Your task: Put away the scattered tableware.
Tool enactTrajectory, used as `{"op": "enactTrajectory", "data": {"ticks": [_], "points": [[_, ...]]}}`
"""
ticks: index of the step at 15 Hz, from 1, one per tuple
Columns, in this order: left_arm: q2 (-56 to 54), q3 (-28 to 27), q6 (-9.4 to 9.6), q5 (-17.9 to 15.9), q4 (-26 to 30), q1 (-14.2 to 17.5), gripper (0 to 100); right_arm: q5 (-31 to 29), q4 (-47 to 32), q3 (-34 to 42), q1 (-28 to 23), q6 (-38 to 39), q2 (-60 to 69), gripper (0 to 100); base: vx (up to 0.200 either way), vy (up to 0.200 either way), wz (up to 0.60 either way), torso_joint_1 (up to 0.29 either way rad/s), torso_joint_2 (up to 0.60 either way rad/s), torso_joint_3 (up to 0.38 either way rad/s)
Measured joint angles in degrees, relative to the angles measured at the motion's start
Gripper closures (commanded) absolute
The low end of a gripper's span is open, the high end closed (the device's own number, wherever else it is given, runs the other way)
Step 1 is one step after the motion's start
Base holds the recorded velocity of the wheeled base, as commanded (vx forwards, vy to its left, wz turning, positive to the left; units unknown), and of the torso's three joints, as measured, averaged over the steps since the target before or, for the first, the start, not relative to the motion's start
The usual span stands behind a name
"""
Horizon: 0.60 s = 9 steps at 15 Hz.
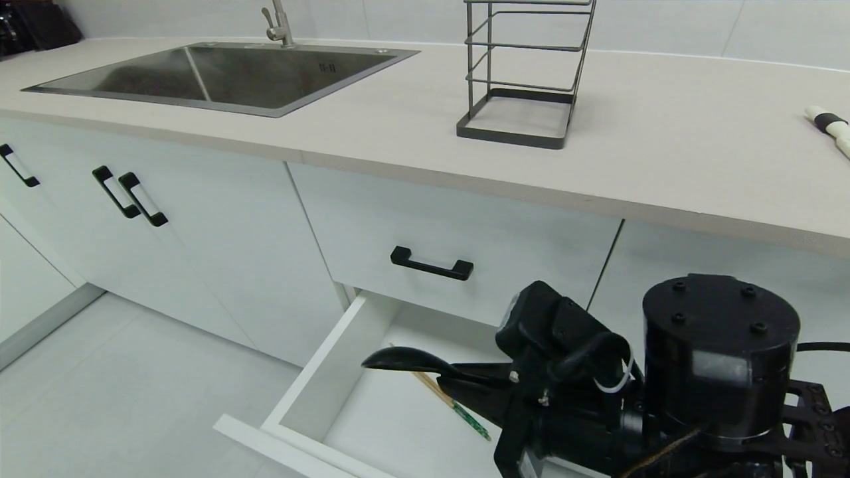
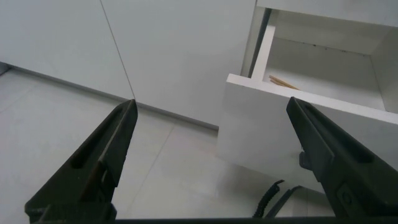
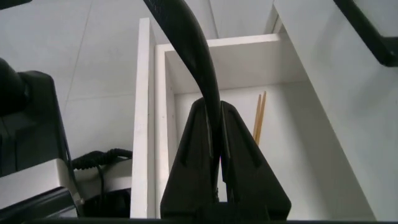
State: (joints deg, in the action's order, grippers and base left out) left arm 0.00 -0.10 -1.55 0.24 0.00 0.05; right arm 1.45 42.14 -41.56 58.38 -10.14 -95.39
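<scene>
Here, right pincer [image 1: 475,385] clamped the black spoon [image 1: 398,360] above the open drawer [image 1: 312,378] holding chopsticks [image 1: 458,408]; left pincer [image 2: 211,106] hung open beside the drawer's front.

Desk [image 1: 664,153]: pale top. It bears an inset steel sink [image 1: 219,76] at its left, an upright dark wire rack [image 1: 508,138] near the middle, and a white stick-shaped item [image 1: 830,125] with a black band at the far right edge.
Drawer [image 1: 332,372], open, below the desk: white bottom, with chopsticks [image 1: 451,403] lying on it.
</scene>
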Motion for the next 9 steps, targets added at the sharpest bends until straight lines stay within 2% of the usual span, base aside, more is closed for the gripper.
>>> {"op": "enactTrajectory", "data": {"ticks": [9], "points": [[0.0,0.0,0.0,0.0,0.0,0.0,0,-2.7,1.6,-10.9,0.2,0.1,-13.0,100,0.0,0.0,0.0,0.0,0.0,0.0]]}}
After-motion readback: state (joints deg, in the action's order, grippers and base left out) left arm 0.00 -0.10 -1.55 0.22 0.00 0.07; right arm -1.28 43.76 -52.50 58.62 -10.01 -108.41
